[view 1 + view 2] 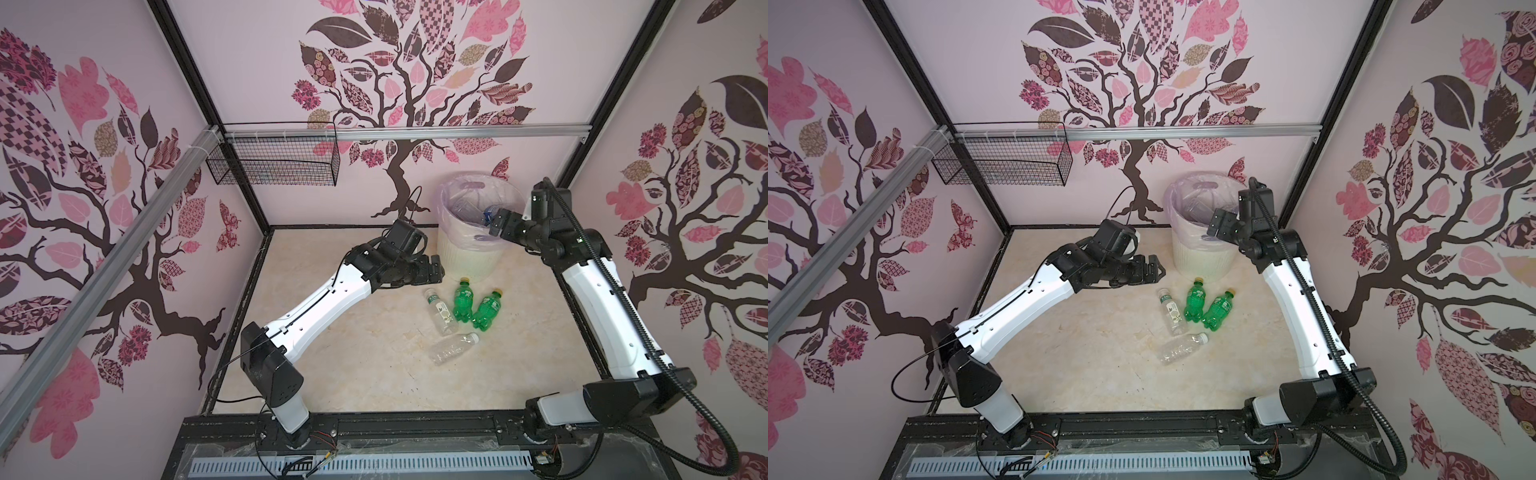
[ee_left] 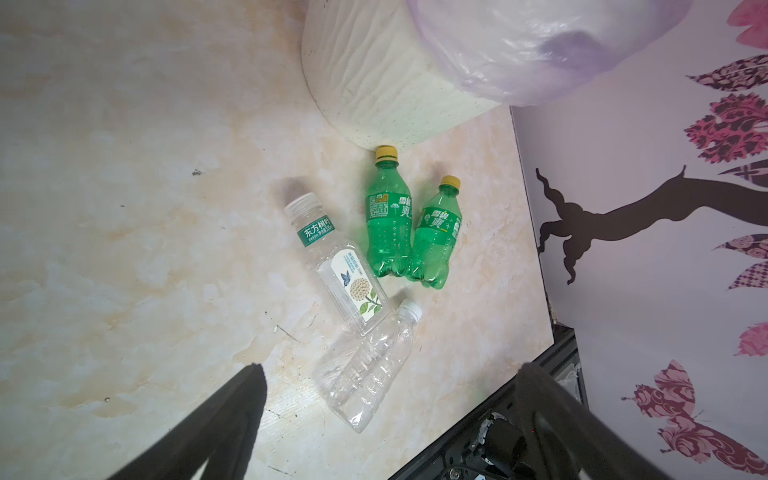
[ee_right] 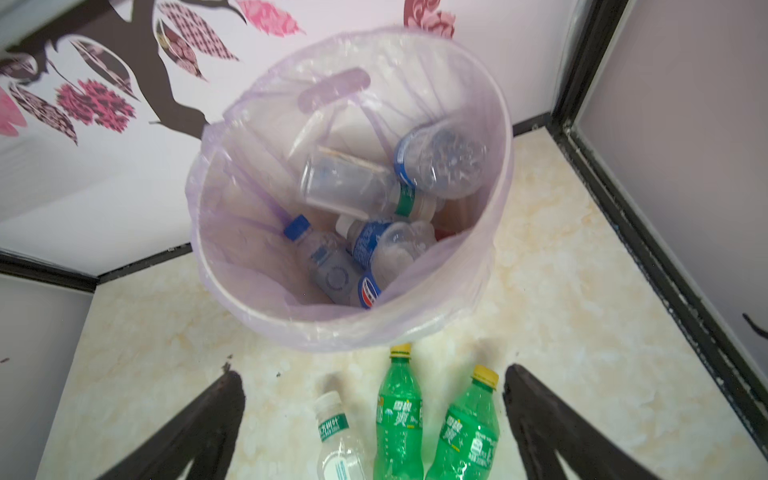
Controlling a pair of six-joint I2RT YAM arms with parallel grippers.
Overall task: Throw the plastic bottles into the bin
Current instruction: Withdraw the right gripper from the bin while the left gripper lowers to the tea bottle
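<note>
My left jaws hang spread wide and empty above the marbled beige table, just left of the four bottles lying on it. Nearest them is the clear flat-sided plastic bottle with a green neck band and a flower label. I judge it the one to take next. I would turn the jaws square across its labelled middle, come straight down, and close gently, since thin empty plastic is likely to buckle or squirt out. At its base lies a clear unlabelled plastic bottle with a white cap, so close that I cannot tell whether they touch. Beside the labelled one are a green plastic bottle with a yellow cap, its cap almost at the bin's foot, and a second green yellow-capped bottle, their bases touching. Behind them stands the round cream-white ribbed plastic bin lined with a lilac bag, with several clear bottles inside. My right jaws hover over its rim, spread and holding nothing.
</note>
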